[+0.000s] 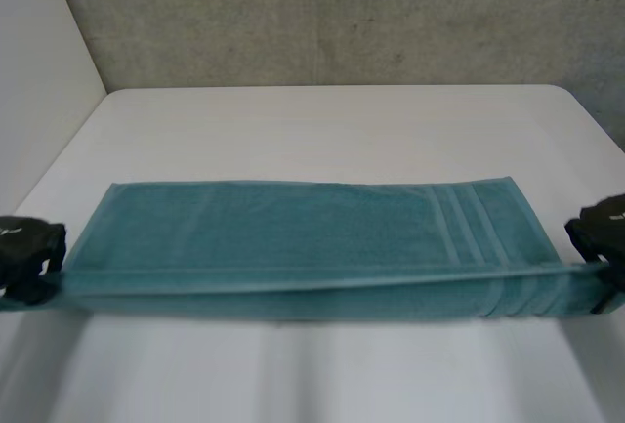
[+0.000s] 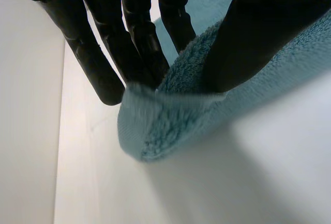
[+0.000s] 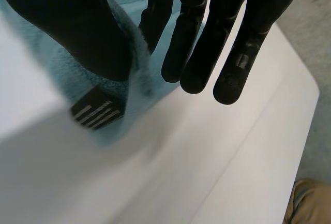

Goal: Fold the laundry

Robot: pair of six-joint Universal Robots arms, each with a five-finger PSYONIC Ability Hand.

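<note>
A teal towel [image 1: 293, 237] lies stretched across the white table [image 1: 342, 120], with paler stripes near its right end. Its near long edge is raised off the table between my two hands. My left hand [image 1: 29, 252] is at the towel's near left corner. In the left wrist view the corner of the towel [image 2: 165, 125] is pinched between the thumb and fingers of that hand [image 2: 129, 43]. My right hand [image 1: 601, 237] is at the near right corner. There the thumb and a finger of the hand [image 3: 207, 38] pinch the towel [image 3: 129, 100] just above its dark label [image 3: 95, 113].
A grey concrete floor shows beyond the table. The table's rounded far right corner [image 1: 571, 96] is well away from both hands. Something tan-brown [image 3: 307, 200] lies beyond the table's edge in the right wrist view.
</note>
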